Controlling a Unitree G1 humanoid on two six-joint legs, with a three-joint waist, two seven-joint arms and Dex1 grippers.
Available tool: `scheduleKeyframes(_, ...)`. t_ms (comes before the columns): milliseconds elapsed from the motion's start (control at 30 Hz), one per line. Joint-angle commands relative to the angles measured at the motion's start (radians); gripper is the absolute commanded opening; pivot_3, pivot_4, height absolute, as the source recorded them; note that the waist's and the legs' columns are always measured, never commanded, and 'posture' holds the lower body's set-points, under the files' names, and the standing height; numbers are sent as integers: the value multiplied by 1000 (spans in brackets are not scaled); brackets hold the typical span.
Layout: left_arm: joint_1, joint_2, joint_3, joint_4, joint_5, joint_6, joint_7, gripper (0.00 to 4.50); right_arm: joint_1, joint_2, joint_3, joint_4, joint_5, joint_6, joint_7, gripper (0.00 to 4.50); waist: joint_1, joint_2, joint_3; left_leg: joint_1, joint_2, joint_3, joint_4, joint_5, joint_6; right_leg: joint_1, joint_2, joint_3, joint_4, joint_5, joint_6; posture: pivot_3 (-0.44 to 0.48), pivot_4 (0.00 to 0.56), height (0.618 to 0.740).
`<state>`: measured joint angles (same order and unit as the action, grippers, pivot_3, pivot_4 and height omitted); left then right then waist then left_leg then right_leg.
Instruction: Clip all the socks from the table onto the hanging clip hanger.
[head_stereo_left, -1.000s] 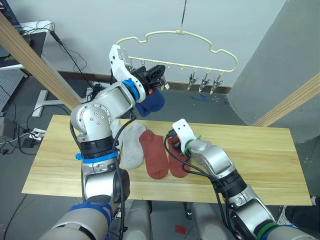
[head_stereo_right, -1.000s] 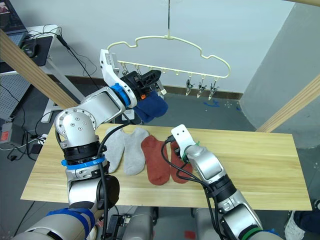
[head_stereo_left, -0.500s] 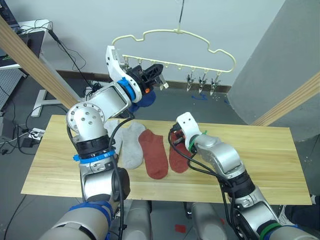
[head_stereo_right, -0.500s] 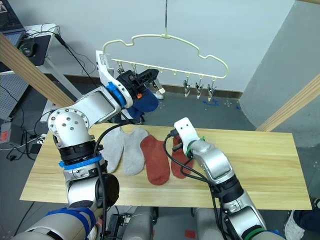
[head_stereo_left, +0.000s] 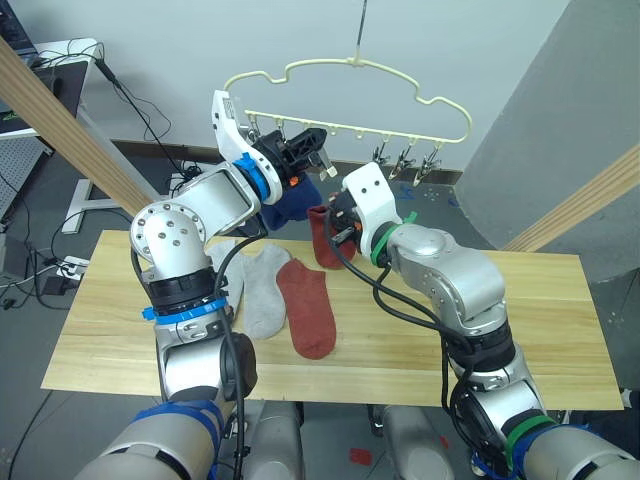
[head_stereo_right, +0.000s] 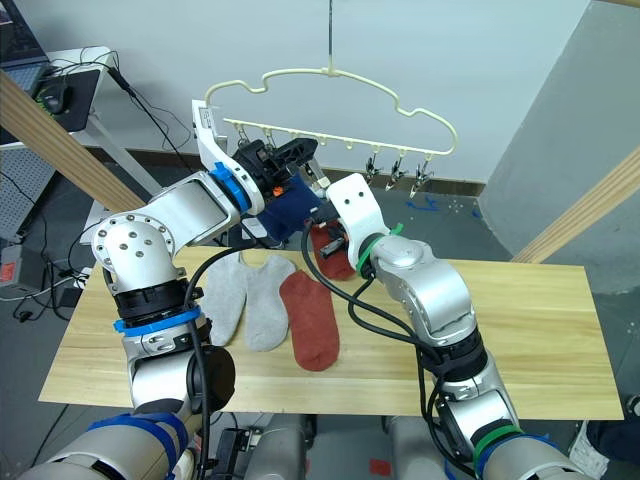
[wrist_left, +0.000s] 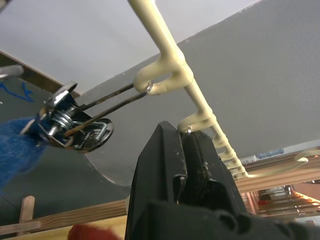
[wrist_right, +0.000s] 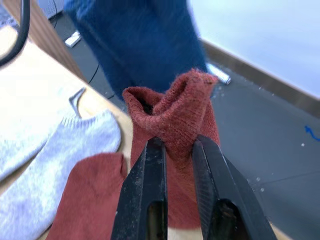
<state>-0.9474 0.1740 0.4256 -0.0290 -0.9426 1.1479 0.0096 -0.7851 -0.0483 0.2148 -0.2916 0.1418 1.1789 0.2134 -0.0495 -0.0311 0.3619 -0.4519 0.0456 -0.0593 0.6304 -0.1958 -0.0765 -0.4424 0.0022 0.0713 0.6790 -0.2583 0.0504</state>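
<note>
1. Change first: a second ago my right gripper (wrist_right: 172, 150) was down at the table (head_stereo_left: 560, 310), on a rust red sock (head_stereo_left: 324, 232) lying beside its mate. Now that sock is lifted clear of the wood and hangs from the gripper, just below the clip hanger (head_stereo_left: 350, 100).
2. Meaning for the task, as I judge it: pickup of the third sock is done, and clipping it comes next.
3. Right claw: the two black fingers (wrist_right: 147, 200) are drawn narrow, pinching the folded cuff of the red sock between them.
4. Left gripper (head_stereo_left: 308, 152): raised at the hanger's row of metal clips, where it was a second ago. From its wrist view the fingers look closed together beside a metal clip (wrist_left: 75, 125). I cannot tell whether they squeeze anything.
5. Blue socks (head_stereo_left: 290, 205): dark blue fabric hangs from the hanger's left end, behind the left gripper. I cannot separate one from two.
6. Left on the table: two light grey socks (head_stereo_left: 262, 290) side by side, and the other rust red sock (head_stereo_left: 305, 310) just right of them.
</note>
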Motion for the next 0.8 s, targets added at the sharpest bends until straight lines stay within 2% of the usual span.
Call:
scheduleKeyframes(33, -7, 17, -7, -11, -11, -9, -4, 0, -41, 13, -26, -29, 14, -9, -2, 759, -1, 0, 0, 0, 0, 0, 0, 0, 0, 0, 0, 0, 0, 0, 0, -26, 390, 740)
scheduleKeyframes(800, 7, 16, -24, -11, -9, -32, 0, 0, -97, 53, -58, -19, 25, -2, -14, 759, -1, 0, 0, 0, 0, 0, -1, 0, 0, -1, 0, 0, 0, 0, 0, -26, 382, 740)
